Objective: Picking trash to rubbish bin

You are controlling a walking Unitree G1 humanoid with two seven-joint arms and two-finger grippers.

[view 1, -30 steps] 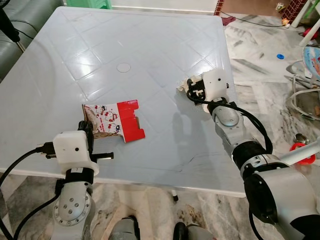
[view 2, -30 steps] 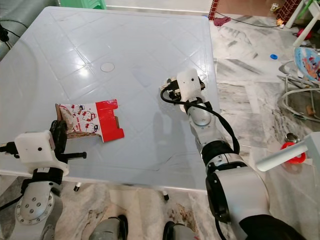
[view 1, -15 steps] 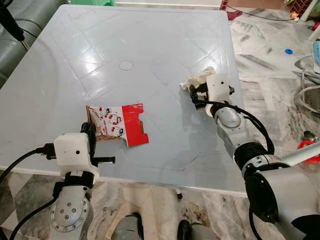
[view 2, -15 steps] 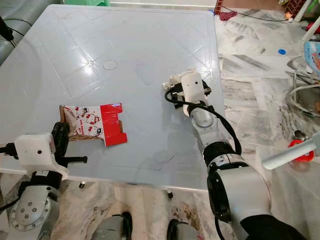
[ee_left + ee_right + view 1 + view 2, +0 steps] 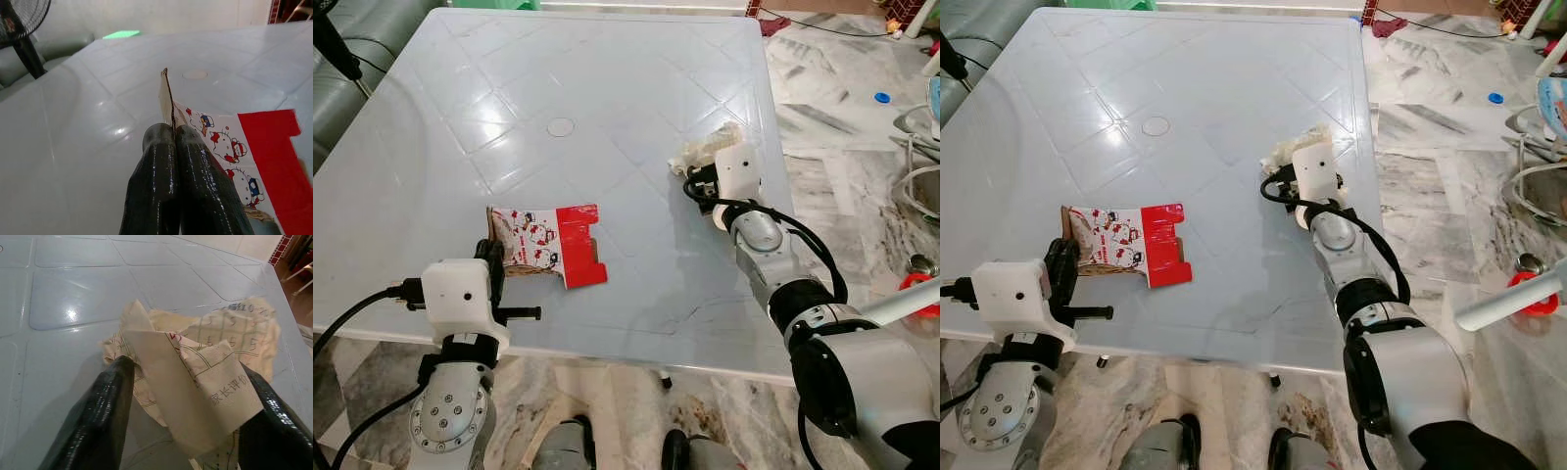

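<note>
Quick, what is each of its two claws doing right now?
Left gripper: fingers shut on the edge of the red and white carton.
Right gripper: fingers open around the crumpled paper, not yet closed on it.

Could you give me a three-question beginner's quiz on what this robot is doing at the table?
1. True or false: the left pincer is shut on the red-and-white carton.
2. What lies between the right pincer's fingers? A) a bottle B) crumpled paper C) a spoon
3. Fill in: the right-hand item rests on the white ____.

Key: 1 true; 2 B; 3 table.
</note>
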